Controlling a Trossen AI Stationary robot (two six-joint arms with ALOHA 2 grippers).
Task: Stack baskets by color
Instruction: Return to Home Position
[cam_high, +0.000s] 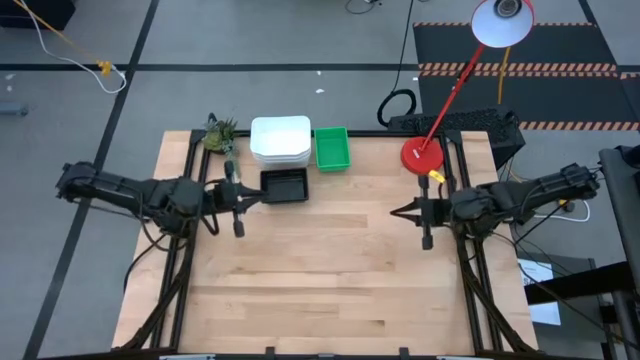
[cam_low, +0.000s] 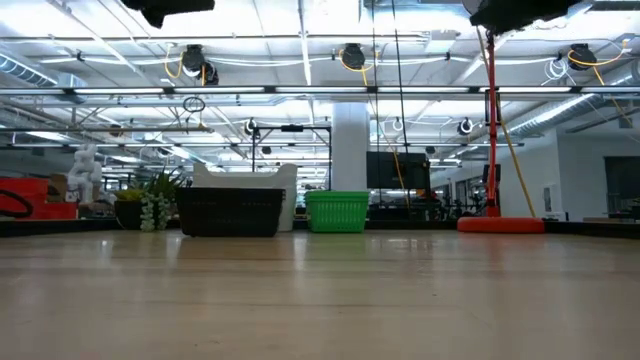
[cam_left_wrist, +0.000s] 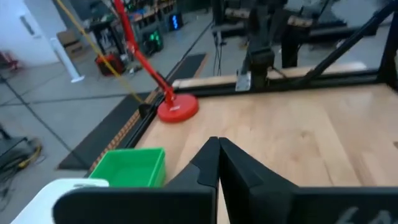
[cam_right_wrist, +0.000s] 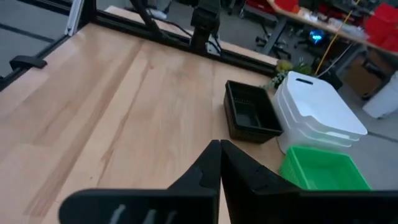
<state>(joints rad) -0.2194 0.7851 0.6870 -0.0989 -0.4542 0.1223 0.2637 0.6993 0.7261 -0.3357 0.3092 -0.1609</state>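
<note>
Three stacks of baskets rest on their bottoms at the table's far edge. They are white baskets (cam_high: 280, 140) with rounded corners, green mesh baskets (cam_high: 332, 148) to their right, and black mesh baskets (cam_high: 284, 185) just in front of the white ones. The low view shows the black stack (cam_low: 230, 212), the white one (cam_low: 245, 180) behind it and the green one (cam_low: 337, 212). My left gripper (cam_high: 256, 197) hovers shut just left of the black baskets, its fingers (cam_left_wrist: 217, 149) together and bare. My right gripper (cam_high: 396, 212) is shut and bare at the right, fingertips (cam_right_wrist: 219, 149) touching.
A red round lamp base (cam_high: 422, 155) stands at the far right, its red arm slanting up to the white lamp head (cam_high: 502, 22). A green plant sprig (cam_high: 220, 133) sits at the far left. The table's wooden middle and near half (cam_high: 320, 280) lie bare.
</note>
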